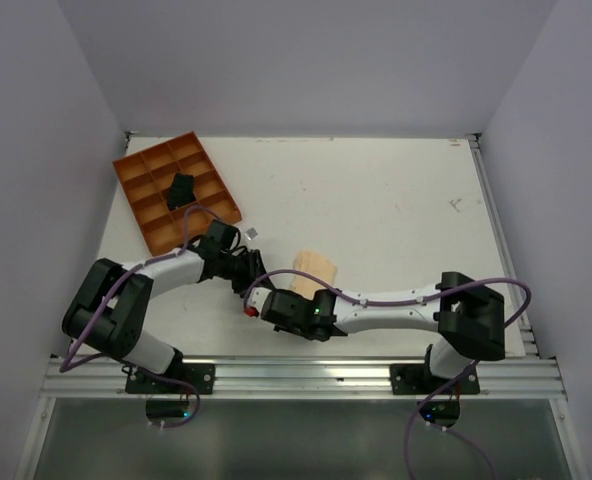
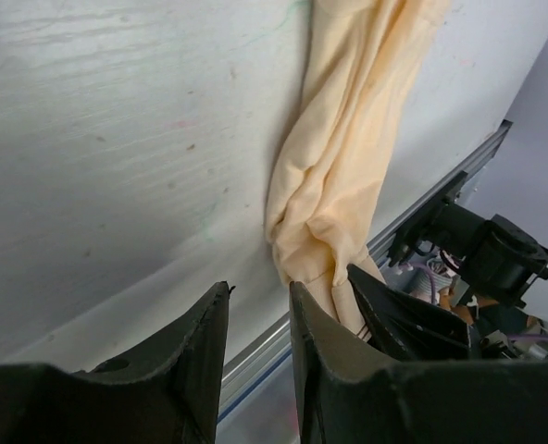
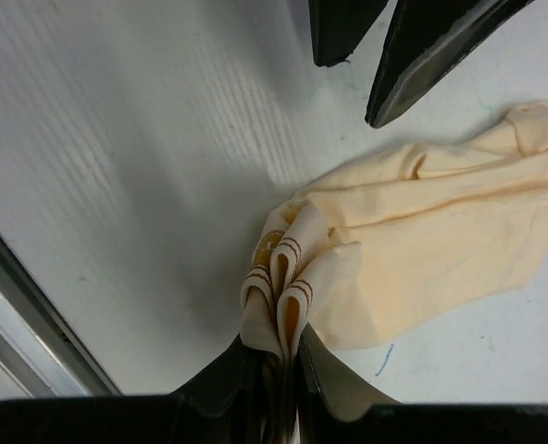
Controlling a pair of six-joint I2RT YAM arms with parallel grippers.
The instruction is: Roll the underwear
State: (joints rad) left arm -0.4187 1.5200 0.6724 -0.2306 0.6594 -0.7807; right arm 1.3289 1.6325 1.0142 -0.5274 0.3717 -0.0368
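One underwear: pale peach cloth is lying wrinkled on the table, around 6 o'clock from the table's middle in the top view. It is not rolled yet.
Underwear end: the hem with thin orange stripes is bunching into tight folds, and the rest is trailing out loose and flat.
Right gripper: is pinching that bunched hem, jaws nearly together on the cloth. It is sitting at 7 o'clock of the underwear in the top view.
Left gripper: jaws are standing slightly apart with a narrow gap and nothing between them. It is hovering near the cloth at its 9 o'clock, and the right wrist view is showing it clear of the fabric.
Step in hand: looks like setting up the first turn of the roll, with the right claw anchoring the end and the left one free to help.
Doing it well: the pinch should be staying on all the hem folds while the end is turning over onto the flat part. The left claw should be pressing or grabbing the loose length so it is not dragging along. The roll should be staying low on the table and tight.
Risk: thin fabric may be slipping out of the pinch or twisting into a rope instead of rolling.
Tray: orange with dividers, sitting at 10 o'clock of the table, well apart.
Black bundle: is resting in one tray compartment and is not part of this task.
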